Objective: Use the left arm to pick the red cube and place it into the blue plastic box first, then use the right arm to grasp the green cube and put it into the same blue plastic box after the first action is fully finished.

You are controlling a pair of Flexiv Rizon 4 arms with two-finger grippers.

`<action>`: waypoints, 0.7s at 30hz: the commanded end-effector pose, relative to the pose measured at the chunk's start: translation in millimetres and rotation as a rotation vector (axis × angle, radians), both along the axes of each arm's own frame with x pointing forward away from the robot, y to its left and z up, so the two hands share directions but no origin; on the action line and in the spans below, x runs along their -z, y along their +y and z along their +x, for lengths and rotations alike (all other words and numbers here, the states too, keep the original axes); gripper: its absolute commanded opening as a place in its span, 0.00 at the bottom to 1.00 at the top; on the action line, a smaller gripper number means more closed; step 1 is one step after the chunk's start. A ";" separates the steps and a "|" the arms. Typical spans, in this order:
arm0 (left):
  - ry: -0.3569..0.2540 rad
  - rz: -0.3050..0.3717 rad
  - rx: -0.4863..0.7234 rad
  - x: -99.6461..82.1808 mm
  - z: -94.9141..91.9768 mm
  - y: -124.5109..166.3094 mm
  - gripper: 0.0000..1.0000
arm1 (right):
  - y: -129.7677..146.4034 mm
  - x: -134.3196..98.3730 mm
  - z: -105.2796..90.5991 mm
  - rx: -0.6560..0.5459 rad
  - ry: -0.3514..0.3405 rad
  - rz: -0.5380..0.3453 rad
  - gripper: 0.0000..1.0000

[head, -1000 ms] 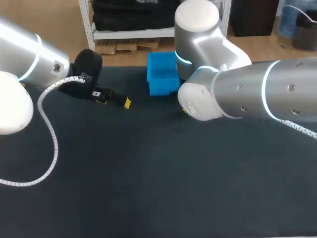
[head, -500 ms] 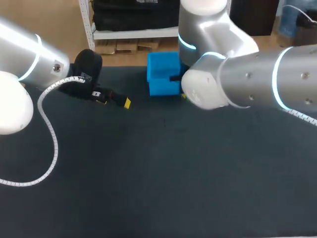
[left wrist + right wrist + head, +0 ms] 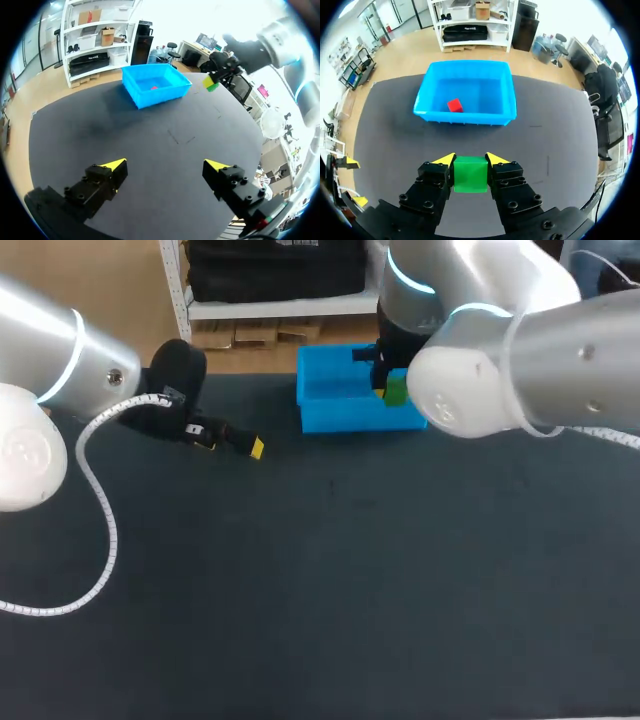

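Note:
My right gripper [image 3: 470, 161] is shut on the green cube [image 3: 470, 174], held in the air short of the blue plastic box [image 3: 465, 119]. The red cube [image 3: 454, 105] lies on the floor of that box. In the head view the green cube [image 3: 396, 391] shows under my right arm at the box's [image 3: 340, 418] right end. My left gripper [image 3: 165, 165] stands open with nothing between its fingers, well above the table at the far left [image 3: 232, 441]. From the left wrist view the box [image 3: 150, 95] lies well ahead, with the red cube [image 3: 154, 87] inside and the green cube [image 3: 211, 83] held beside it.
The dark table mat [image 3: 330, 580] stretches bare between the two arms. A white coiled cable [image 3: 100, 530] hangs from my left arm over the table's left side. My right arm's bulky joints [image 3: 480, 350] cover the box's right part in the head view.
My right arm has risen nearly straight up, lifting the green cube and uncovering more of the box. The left arm has kept still.

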State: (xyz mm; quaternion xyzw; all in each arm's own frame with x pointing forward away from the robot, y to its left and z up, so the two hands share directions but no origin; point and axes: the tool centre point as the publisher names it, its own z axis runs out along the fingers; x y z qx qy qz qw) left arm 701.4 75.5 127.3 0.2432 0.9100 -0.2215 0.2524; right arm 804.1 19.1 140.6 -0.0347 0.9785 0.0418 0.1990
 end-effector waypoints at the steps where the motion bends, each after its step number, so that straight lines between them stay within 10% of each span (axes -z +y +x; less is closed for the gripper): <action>1: -0.002 -0.007 0.005 0.7 0.2 1.7 1.00 | -3.0 -3.8 -14.7 0.005 -0.137 0.034 0.00; 21: -0.002 -0.007 0.005 0.7 0.2 1.7 1.00 | 6.6 3.9 7.9 -0.009 -0.264 0.103 0.00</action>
